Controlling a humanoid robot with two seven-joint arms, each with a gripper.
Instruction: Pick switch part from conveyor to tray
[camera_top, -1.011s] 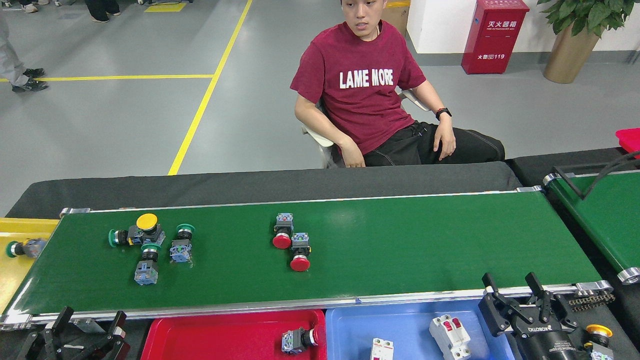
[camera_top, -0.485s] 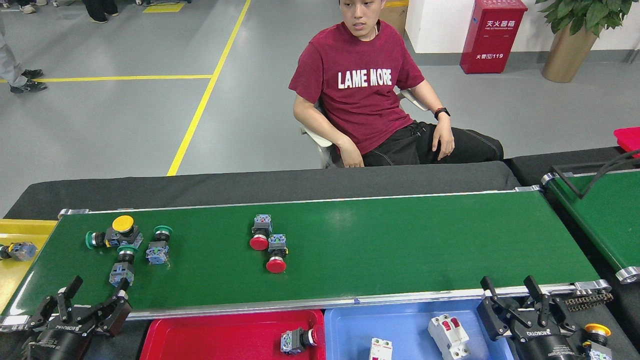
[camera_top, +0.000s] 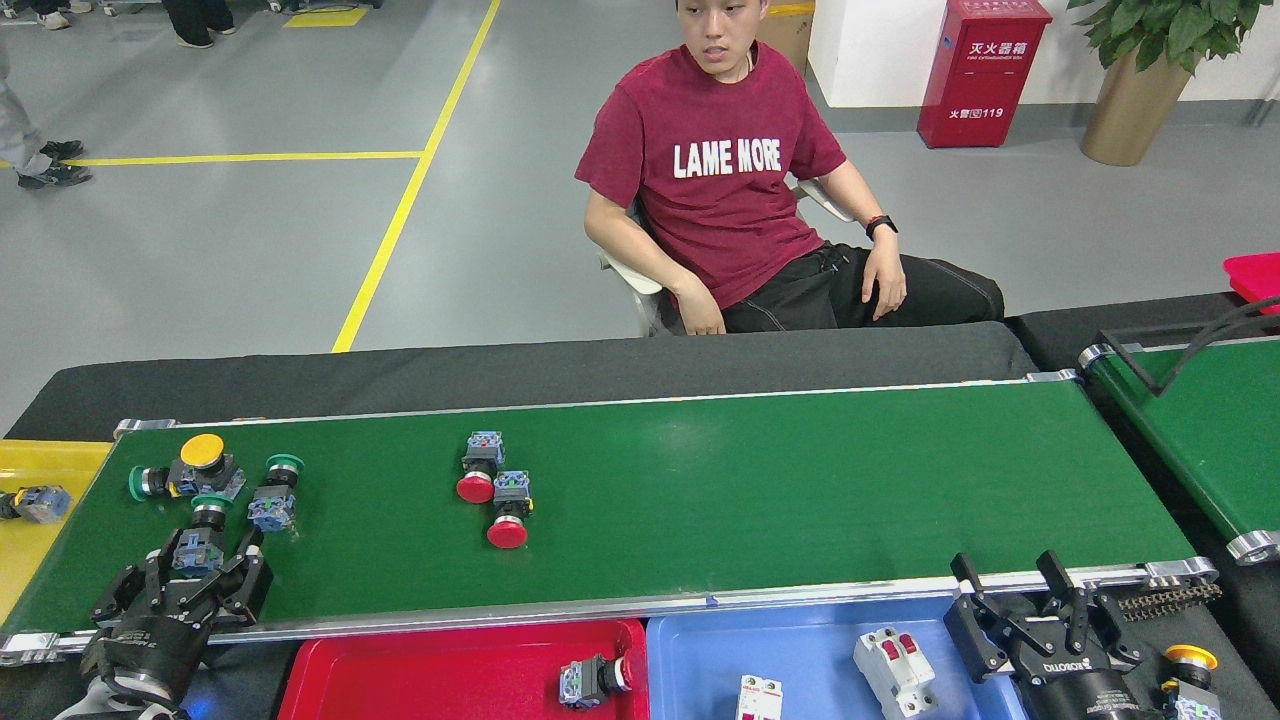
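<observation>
As the left gripper (camera_top: 200, 575) spreads wide around a green switch (camera_top: 200, 535) on the conveyor (camera_top: 760, 480), take its stiff, light blocky body; the right gripper (camera_top: 1020, 610) waits open.

Bright, even overhead light; soft short shadows; faint sheen on long dark-green flat conveyor belt (camera_top: 760, 480); sharp focus throughout.
</observation>
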